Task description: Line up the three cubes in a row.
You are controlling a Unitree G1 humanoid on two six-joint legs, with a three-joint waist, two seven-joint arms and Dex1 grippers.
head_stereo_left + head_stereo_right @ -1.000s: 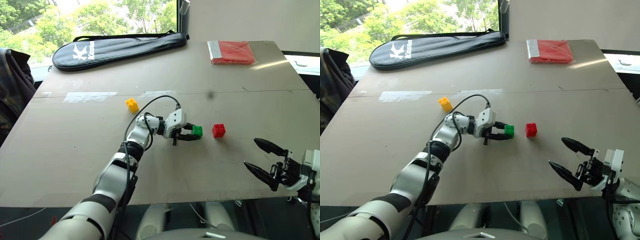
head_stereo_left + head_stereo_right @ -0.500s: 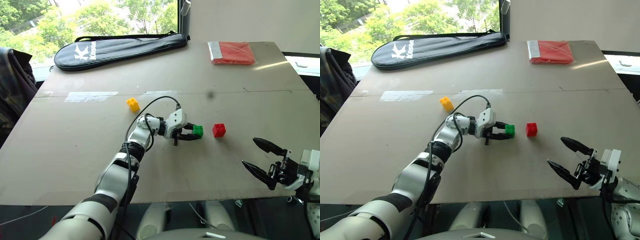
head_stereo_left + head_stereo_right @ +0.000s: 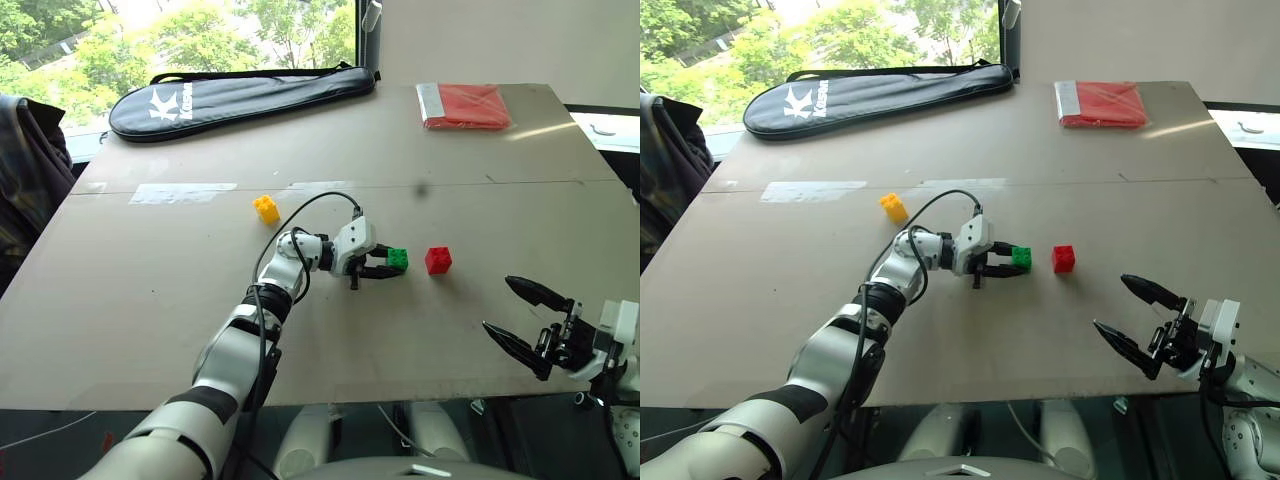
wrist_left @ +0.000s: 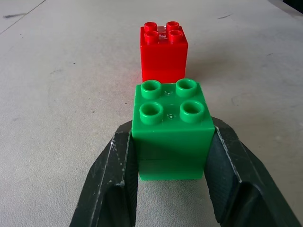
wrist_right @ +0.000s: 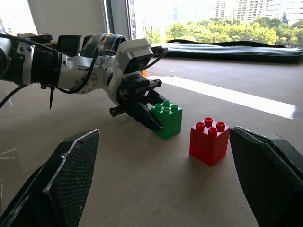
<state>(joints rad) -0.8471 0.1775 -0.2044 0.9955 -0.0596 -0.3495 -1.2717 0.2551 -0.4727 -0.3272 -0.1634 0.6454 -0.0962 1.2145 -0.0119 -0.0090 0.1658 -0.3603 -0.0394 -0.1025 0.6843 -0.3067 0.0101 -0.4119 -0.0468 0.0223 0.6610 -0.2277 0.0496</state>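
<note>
A: Start with the pincers. Which is nearest?

B: The right gripper (image 3: pixel 528 320), at the near edge of the table (image 3: pixel 480 180), on the right. Its two black fingers are spread wide with nothing between them, pointing inward toward the cubes.

A: And the other one?

B: The left gripper (image 3: pixel 385 266) sits further in, mid-table, reaching to the right. Its fingers (image 4: pixel 111 189) are clamped on the two side faces of the green cube (image 4: pixel 171 135), which rests on the board with its four studs up.

A: Does the cube have a long axis?

B: Barely; it looks slightly taller than wide, standing upright, and its faces are roughly square to those of the red cube (image 3: pixel 437 260).

A: Where is the red one?

B: Just beyond the green one along the gripper's line, to its right, studs up, apart from it by a small gap.

A: The third?

B: The yellow cube (image 3: pixel 265 209) lies further back and to the left, well apart from the pair and turned at an angle.

A: Behind that?

B: A flat red packet (image 3: pixel 464 104) at the far right and a long black racket bag (image 3: pixel 230 93) at the far left.
</note>
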